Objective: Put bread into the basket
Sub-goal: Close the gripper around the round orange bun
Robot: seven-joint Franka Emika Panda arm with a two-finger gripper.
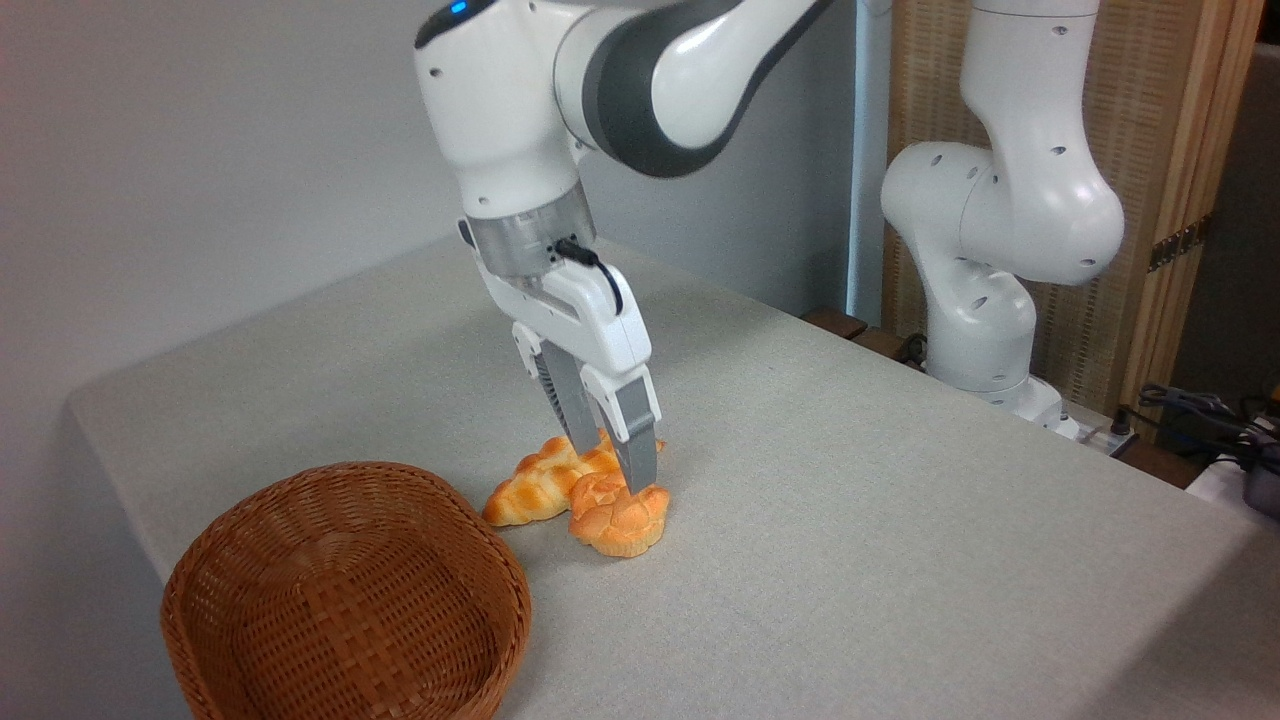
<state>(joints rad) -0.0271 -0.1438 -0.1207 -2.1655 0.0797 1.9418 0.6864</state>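
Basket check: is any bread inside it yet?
No. The basket holds nothing, while the round bun and the braided loaf both lie on the table beside it.

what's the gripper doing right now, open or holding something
gripper: fingers down at the bun, fully open; it grips nothing.

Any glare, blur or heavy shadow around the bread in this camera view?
Fixed camera: soft, even light, no glare on the table; only a faint shadow under the bun and beside the basket. The tool and bun look sharp; the background at right is slightly softer.
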